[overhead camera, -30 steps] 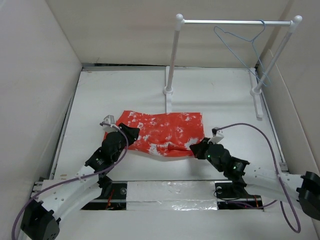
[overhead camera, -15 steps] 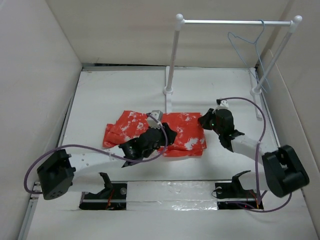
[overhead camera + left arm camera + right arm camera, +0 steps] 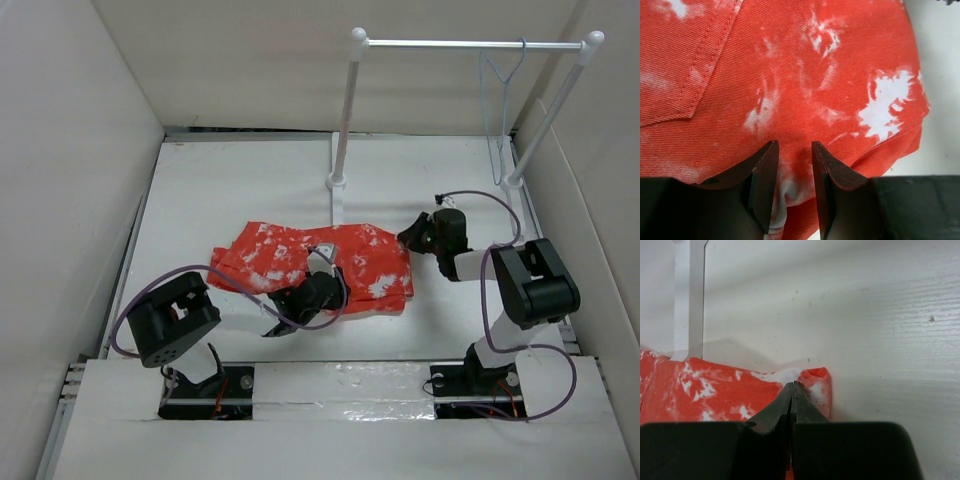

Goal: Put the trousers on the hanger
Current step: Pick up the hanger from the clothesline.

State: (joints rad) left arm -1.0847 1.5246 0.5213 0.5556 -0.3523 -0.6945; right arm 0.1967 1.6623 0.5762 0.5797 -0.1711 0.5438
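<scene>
From above, we see the trousers (image 3: 290, 255) folded in a heap mid-bench, nearer the front edge. The hanger (image 3: 497, 90) hangs on the white rail stand (image 3: 345, 110) by the far right corner, well apart from them. The left gripper (image 3: 322, 275) lies on the cloth and the right gripper (image 3: 412, 236) meets its right end.

At the left wrist, the 2 fingers (image 3: 765, 180) stand narrowly apart over the trousers (image 3: 805, 75).

At the right wrist, the right gripper (image 3: 793, 387) has its jaws pressed fully together, tips at the trousers' (image 3: 715, 390) folded corner. We cannot tell whether it holds any cloth.
</scene>
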